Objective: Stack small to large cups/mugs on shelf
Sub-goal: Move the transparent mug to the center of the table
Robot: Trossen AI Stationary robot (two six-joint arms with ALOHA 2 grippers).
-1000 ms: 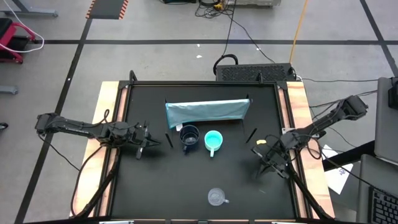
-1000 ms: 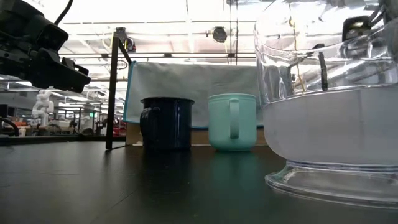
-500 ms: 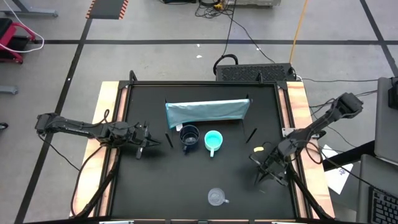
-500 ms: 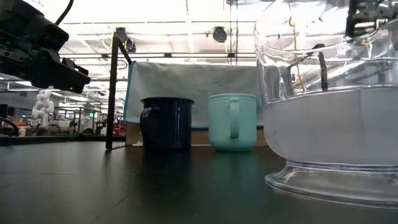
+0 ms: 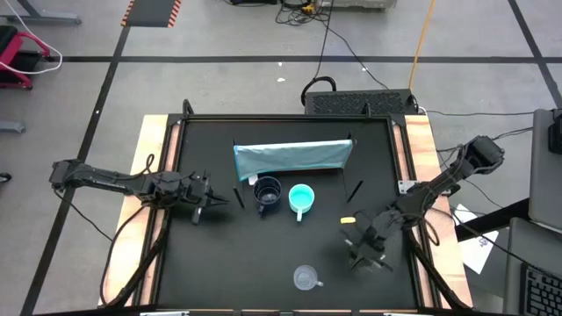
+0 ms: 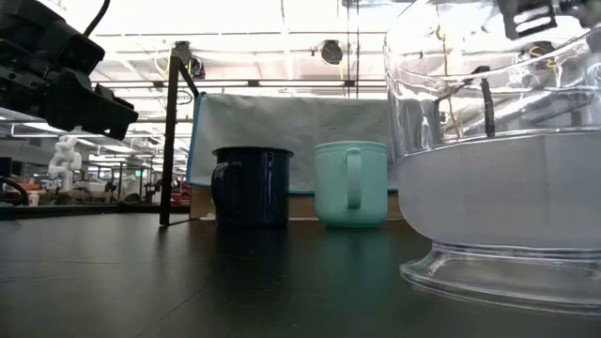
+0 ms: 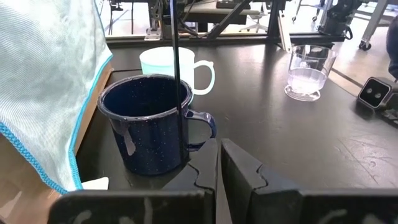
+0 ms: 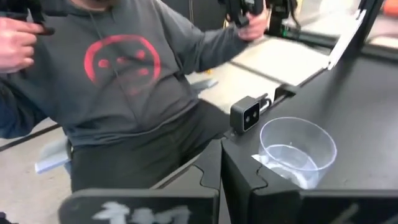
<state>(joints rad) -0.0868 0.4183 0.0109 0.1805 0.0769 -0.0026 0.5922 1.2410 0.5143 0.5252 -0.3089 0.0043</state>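
Speckled enamel navy mug point(image 7: 151, 121) before closed, empty left hand point(image 7: 219, 163); right hand point(image 8: 220, 163) closed, empty, near clear smooth cup point(image 8: 297, 151).

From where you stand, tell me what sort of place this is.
Probably a robotics lab: a black table on a taped concrete floor, loose cables, and a person in a grey hoodie holding control handles.

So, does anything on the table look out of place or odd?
Only the clear mug stands out: it sits alone near the table's front edge, far from the navy mug and turquoise mug standing upright beside the shelf. Nothing looks spilled or damaged.
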